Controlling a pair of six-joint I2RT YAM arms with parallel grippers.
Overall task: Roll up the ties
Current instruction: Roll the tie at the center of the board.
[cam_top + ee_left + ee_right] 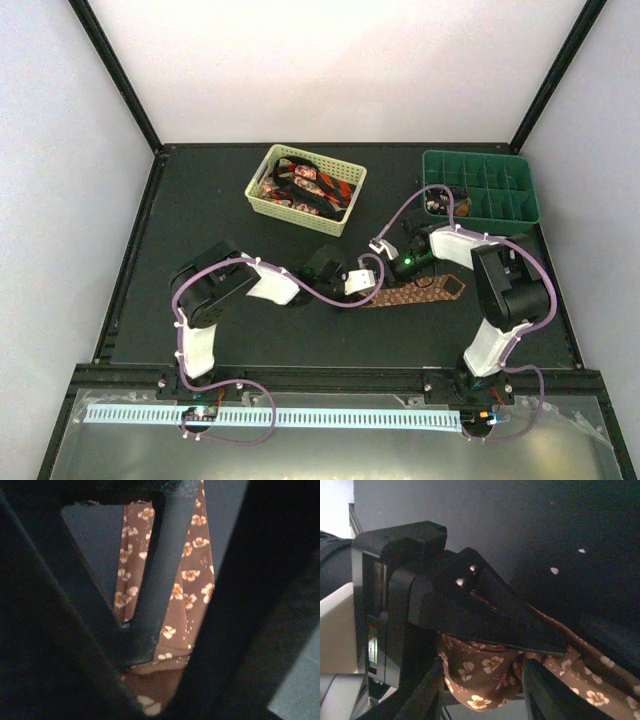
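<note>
A brown tie (425, 293) with small light flowers lies flat on the black table between the arms, its wide pointed end to the right. My left gripper (362, 283) is at its left end, and my right gripper (405, 266) is just right of it. In the right wrist view my right gripper (482, 667) grips a rolled bundle of the tie (485, 682), with the left gripper's black fingers (470, 615) closed over it. In the left wrist view the tie (195, 580) runs between dark fingers (60, 630). Red-and-black ties (308, 185) lie in the basket.
The pale yellow lattice basket (260, 175) stands at the back centre-left. A green divided tray (480, 156) sits at the back right with a small item in one compartment. Purple cables loop beside both arms.
</note>
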